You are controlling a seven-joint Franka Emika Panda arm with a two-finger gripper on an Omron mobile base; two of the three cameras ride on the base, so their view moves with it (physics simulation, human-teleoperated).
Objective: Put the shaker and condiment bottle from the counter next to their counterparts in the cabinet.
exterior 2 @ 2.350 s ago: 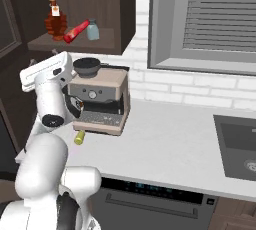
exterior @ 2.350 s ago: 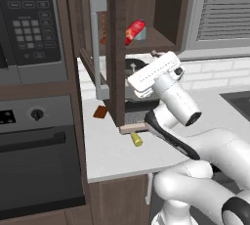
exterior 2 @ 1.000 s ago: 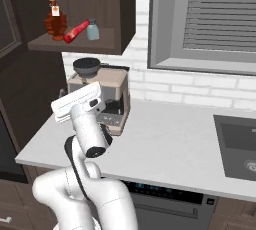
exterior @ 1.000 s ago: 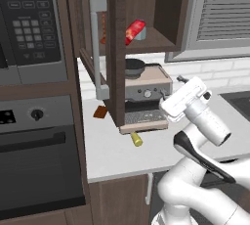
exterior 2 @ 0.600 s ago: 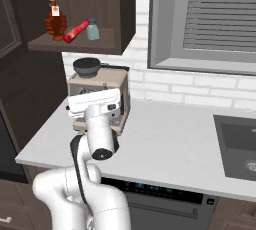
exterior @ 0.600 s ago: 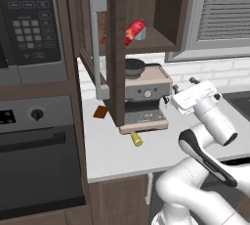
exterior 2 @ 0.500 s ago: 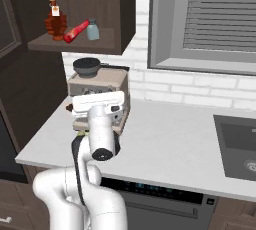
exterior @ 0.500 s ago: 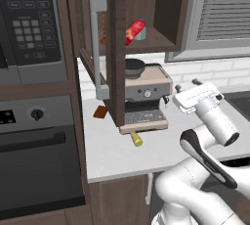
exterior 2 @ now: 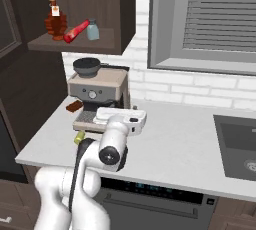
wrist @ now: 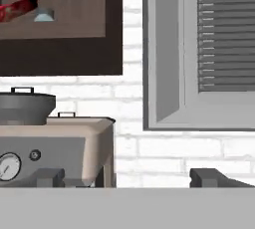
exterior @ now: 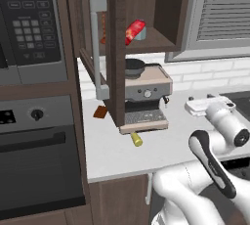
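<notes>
Oven and microwave: I see the microwave (exterior: 29, 23) above the black oven (exterior: 39, 165) at the far left of the left base view.
Cabinet: the cabinet (exterior: 146, 18) hangs above the counter with its door (exterior: 117, 48) swung open and the grey bar handle (exterior: 98, 48) facing me.
Shelf contents: the condiment bottle (exterior 2: 76, 30) lies tilted on the shelf, touching or just beside the pale blue-grey shaker (exterior 2: 92, 29); a brown bottle (exterior 2: 54, 19) stands just left of them.
Counter: the white counter (exterior 2: 175, 139) runs from the oven side to the sink (exterior 2: 240, 149).
Small brown item: a brown block (exterior: 100, 112) lies on the counter beside the open door.
Shaker: I see the yellow shaker (exterior: 135, 139) lying on its side on the counter, just in front of the coffee machine's tray.
Coffee machine: the coffee machine (exterior: 146, 97) sits under the cabinet with a dark pot (exterior: 134, 66) on top.
Gripper: the gripper (wrist: 127, 178) hangs above the counter to the right of the coffee machine, well apart from the shaker; its fingers (wrist: 209, 177) are spread wide with nothing between them.
Window: the blinds (exterior 2: 215, 14) sit above the brick wall at right.
</notes>
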